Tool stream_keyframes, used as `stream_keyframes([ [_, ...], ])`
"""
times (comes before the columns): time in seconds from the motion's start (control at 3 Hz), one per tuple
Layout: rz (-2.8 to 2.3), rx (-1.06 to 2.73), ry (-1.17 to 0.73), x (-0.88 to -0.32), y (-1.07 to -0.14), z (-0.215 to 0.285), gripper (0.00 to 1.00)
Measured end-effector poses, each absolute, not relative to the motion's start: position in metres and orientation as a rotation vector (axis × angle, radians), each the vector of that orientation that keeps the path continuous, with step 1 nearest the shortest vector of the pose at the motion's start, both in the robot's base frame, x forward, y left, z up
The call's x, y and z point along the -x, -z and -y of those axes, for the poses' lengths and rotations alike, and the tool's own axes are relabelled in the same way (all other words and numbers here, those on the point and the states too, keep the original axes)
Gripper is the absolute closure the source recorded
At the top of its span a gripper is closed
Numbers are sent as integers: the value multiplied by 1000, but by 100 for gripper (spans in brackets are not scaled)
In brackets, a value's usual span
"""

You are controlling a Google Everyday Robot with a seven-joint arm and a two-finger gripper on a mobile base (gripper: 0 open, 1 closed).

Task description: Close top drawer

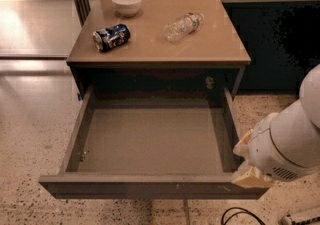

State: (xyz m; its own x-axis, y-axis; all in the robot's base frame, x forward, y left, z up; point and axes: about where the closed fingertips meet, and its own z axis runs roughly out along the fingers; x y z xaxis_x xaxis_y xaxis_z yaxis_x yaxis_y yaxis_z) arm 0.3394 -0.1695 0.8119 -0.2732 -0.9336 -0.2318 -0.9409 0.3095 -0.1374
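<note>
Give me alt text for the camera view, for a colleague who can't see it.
The top drawer is pulled far out beneath a brown cabinet top, and the pincer, below the white arm, sits by the drawer's front right corner. On the cabinet top are a white bowl, a dented can and a clear bottle lying on its side.

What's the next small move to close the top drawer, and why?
Probably close the gripper's fingers at the top drawer's front right corner, then push toward the cabinet. The drawer stands far open and the gripper is at its front corner, with the fingers still partly open.
</note>
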Motion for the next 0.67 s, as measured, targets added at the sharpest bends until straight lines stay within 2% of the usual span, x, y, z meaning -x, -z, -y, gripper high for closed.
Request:
stream_keyframes([
  [0.67,-2311,1702,-39,-339,-812,169,100],
])
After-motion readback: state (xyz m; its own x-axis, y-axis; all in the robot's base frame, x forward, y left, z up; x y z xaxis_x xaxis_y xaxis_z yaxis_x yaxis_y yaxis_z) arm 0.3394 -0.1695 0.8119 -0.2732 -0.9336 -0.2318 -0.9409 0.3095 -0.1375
